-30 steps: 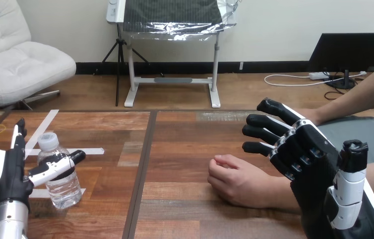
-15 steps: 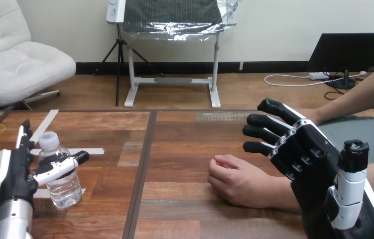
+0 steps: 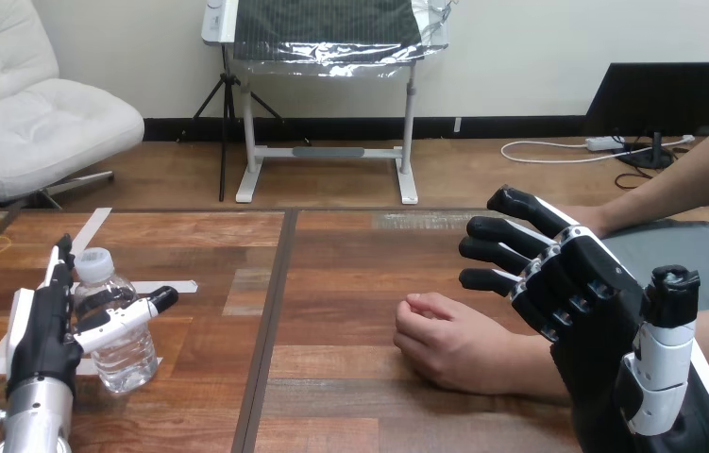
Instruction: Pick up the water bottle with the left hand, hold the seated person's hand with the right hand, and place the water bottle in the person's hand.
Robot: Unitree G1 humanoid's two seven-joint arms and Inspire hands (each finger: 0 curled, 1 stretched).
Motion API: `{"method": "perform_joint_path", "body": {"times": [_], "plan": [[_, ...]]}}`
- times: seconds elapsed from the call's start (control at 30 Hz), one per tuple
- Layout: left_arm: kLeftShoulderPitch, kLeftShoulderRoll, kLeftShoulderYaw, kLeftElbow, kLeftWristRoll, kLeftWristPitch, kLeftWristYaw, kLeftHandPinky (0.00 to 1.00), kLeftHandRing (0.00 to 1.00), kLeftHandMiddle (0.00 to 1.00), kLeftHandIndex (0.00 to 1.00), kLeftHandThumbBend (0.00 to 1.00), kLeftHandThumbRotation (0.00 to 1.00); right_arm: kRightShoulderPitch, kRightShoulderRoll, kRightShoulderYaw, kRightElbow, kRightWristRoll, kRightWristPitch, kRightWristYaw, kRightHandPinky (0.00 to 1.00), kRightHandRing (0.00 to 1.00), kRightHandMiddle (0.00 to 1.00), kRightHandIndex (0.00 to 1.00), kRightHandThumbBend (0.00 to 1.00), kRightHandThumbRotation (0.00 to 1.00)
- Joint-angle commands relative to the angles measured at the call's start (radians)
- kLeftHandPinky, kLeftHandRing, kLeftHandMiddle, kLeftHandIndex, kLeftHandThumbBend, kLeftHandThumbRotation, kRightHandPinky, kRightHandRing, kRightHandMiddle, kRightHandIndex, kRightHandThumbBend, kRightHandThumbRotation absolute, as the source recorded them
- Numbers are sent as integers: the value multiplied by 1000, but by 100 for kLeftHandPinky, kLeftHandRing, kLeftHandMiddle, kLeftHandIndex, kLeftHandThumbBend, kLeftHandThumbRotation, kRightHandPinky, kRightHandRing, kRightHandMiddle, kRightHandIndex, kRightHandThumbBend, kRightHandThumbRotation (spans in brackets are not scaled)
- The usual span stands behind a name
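Where the table (image 3: 350, 264) nears the person's side, right hand (image 3: 577, 302) is open, fingers spread and holding nothing, in the picture at the wrist of the person's hand (image 3: 449, 340), a loose fist resting on the wood; contact cannot be told. Left hand (image 3: 43, 330) is at the table's left part, also open: fingers straight forward beside the bottle (image 3: 128, 354), thumb stretched across its front. Bottle stands upright, capped, on white tape (image 3: 176, 286), between that thumb and the fingers.

The left hand (image 3: 42, 332) and right hand (image 3: 588, 300) are black with white shells.
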Motion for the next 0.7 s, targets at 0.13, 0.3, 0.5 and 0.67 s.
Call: {"method": "perform_joint_path", "body": {"times": [0.13, 0.3, 0.5, 0.67], "plan": [[-98, -7, -6, 30, -25, 0, -6, 100, 100, 100, 100, 88, 23, -36, 0, -8, -4, 22, -23, 7, 72, 78, 78, 81, 80, 100], [-111, -11, -6, 51, -40, 2, -12, 100, 100, 100, 100, 90, 23, -35, 0, -8, -3, 20, -25, 7, 72, 78, 78, 81, 80, 100], [-125, -16, -11, 67, -41, 10, -7, 100, 100, 100, 100, 91, 24, -34, -1, -10, -3, 17, -25, 6, 72, 78, 78, 81, 80, 100], [-141, -20, -11, 86, -46, 28, -5, 100, 100, 100, 100, 92, 25, -37, -3, -12, 1, 19, -30, 11, 72, 78, 78, 81, 81, 100]]}}
